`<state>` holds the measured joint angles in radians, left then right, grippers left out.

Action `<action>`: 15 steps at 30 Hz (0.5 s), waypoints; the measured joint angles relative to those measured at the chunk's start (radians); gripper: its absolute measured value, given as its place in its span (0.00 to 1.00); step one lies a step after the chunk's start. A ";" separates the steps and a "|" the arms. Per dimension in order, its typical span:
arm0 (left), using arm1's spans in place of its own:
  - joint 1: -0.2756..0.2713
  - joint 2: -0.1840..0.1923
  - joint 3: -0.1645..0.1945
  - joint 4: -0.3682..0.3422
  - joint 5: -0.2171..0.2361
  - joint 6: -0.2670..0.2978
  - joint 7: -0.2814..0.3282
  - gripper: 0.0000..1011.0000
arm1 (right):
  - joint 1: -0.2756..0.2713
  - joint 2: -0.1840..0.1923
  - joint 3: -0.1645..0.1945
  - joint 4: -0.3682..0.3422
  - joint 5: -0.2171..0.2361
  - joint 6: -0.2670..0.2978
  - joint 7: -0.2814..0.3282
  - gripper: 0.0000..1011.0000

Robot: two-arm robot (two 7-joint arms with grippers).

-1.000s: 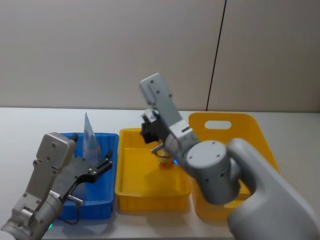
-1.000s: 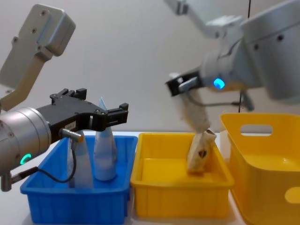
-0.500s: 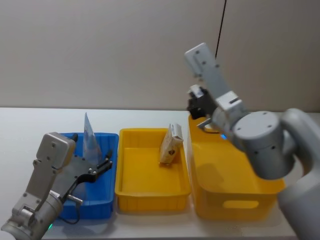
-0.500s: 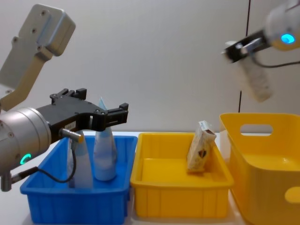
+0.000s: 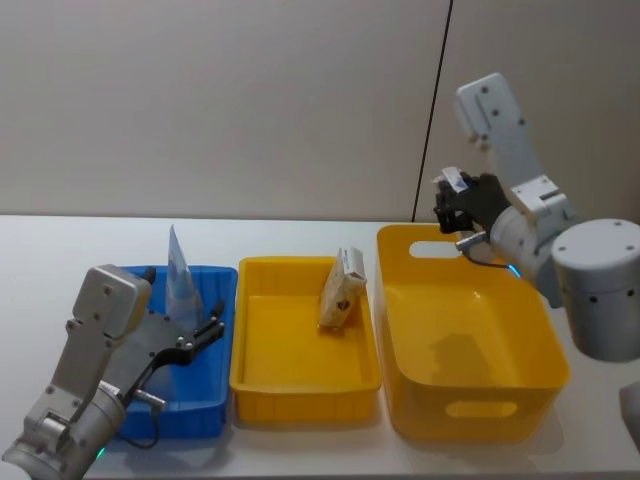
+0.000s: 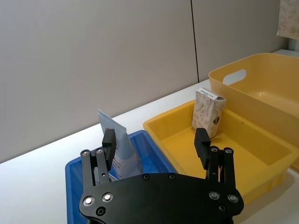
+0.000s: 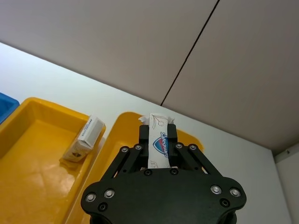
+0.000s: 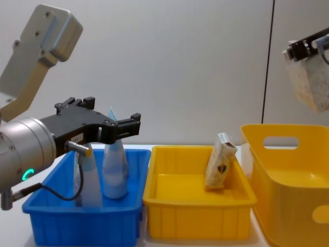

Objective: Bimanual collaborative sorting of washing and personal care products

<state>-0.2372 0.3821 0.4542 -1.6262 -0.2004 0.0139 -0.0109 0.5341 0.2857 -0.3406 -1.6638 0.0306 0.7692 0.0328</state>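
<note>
My right gripper [image 5: 462, 205] is shut on a white carton with a blue emblem [image 7: 158, 148], held high over the far end of the large yellow bin [image 5: 470, 410]. In the chest view the carton [image 8: 311, 85] hangs from the gripper [image 8: 304, 49] at the top right. A beige packet [image 5: 340, 288] leans upright against the right wall of the small yellow tray [image 5: 300, 385]. My left gripper [image 5: 195, 340] stands open over the blue bin [image 5: 215, 400], in which two pale tapered tubes [image 8: 114, 170] stand. Nothing is between its fingers [image 6: 109, 140].
The three bins sit side by side on a white table [image 5: 60, 250]: blue on the left, the small yellow tray in the middle, the large yellow bin on the right. A plain wall [image 5: 250, 100] stands behind.
My right gripper has swung up and to the right with the carton, from over the small yellow tray to above the large yellow bin. The left arm has not moved.
</note>
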 joint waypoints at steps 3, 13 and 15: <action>0.000 0.000 0.000 0.000 0.000 0.000 0.000 0.99 | -0.012 -0.004 0.019 0.000 0.013 -0.012 0.003 0.18; 0.000 0.000 0.000 0.000 0.000 0.000 0.000 0.99 | -0.053 -0.036 0.083 0.033 0.059 -0.080 0.012 0.18; 0.000 0.000 0.000 0.000 0.000 0.000 0.000 0.99 | -0.056 -0.041 0.090 0.043 0.062 -0.089 0.014 0.18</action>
<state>-0.2372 0.3821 0.4542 -1.6262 -0.2004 0.0138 -0.0109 0.4780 0.2450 -0.2509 -1.6209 0.0924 0.6805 0.0465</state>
